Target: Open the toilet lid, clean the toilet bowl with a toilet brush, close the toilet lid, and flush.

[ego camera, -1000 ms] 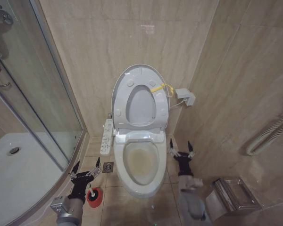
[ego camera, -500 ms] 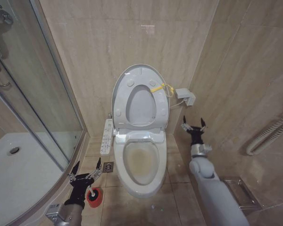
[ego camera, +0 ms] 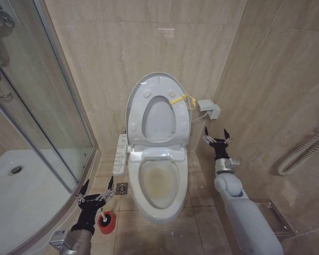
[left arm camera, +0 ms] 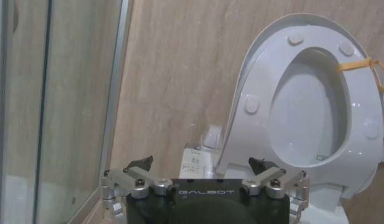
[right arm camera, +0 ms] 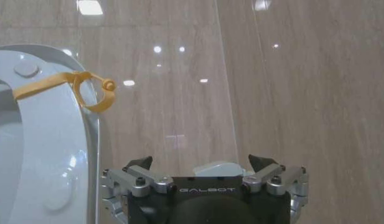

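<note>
The large smooth white plastic oval toilet lid (ego camera: 158,85) stands raised against the beige tiled back wall (ego camera: 149,48), round bumpers facing out. The white ring-shaped seat (ego camera: 158,119) is lifted with it, and a yellow strap (ego camera: 179,99) loops off their right edge. Below, the white ceramic toilet bowl (ego camera: 158,183) with beige-tinted inside lies exposed, centre of the floor.

The left gripper (ego camera: 95,194) hovers low at near left, fingers released and spread, holding nothing. Just beneath it, on the floor, sits the small red cup holder (ego camera: 107,223) of the toilet brush; the handle stands upright in it, partly hidden by the gripper. Between this gripper and the bowl is a small square floor drain (ego camera: 122,188). In the left wrist view the left gripper (left arm camera: 204,169) points at the wall left of the raised lid (left arm camera: 316,98), well apart from it.

The right gripper (ego camera: 216,137) is raised right of the bowl, near the right side wall, fingers spread wide, empty. It sits just below a white wall box (ego camera: 209,109) with a cable. In the right wrist view the right gripper (right arm camera: 204,163) faces the wall, with the lid's edge (right arm camera: 48,140) and strap (right arm camera: 73,88) off to one side.

A long white button panel (ego camera: 120,154) hangs at the bowl's left. Glass shower enclosure (ego camera: 37,117) and white curved shower tray (ego camera: 21,196) fill far left.
</note>
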### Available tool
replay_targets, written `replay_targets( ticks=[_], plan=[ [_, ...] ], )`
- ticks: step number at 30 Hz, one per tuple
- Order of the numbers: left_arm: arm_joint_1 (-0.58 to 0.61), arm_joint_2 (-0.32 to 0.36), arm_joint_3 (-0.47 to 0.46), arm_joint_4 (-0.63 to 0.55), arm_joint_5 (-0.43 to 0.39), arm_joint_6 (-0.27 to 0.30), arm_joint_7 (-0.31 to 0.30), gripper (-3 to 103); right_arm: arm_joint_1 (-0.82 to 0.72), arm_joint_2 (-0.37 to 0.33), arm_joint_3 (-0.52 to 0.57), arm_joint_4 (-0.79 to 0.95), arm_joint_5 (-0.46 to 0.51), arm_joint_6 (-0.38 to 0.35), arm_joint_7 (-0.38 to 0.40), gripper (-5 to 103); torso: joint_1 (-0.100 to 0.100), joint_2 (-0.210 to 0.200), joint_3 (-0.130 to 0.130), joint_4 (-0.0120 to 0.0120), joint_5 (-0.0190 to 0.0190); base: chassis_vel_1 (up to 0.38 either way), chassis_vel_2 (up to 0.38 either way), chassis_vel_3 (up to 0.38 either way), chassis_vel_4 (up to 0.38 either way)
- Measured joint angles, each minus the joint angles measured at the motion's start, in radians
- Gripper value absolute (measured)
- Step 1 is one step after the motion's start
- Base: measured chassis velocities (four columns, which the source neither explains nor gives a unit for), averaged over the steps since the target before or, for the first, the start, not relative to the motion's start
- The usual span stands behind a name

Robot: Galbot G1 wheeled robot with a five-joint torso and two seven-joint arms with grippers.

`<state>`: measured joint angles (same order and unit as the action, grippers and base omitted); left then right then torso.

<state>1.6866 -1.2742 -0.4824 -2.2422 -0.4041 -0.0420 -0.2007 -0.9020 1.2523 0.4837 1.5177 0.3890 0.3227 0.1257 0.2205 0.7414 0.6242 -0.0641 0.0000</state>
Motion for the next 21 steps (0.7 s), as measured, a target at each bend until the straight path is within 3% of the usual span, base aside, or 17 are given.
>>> replay_targets(
  ticks=[21],
  plan=[
    [-0.018,-0.002,0.007,0.044,-0.001,-0.003,0.003,100,0.013,0.002,0.018,-0.010,0.026,-0.003,-0.020,100,0.000,0.000,0.000,0.0001,0.0001,0.000,0.000,0.000,0.000]
  ],
)
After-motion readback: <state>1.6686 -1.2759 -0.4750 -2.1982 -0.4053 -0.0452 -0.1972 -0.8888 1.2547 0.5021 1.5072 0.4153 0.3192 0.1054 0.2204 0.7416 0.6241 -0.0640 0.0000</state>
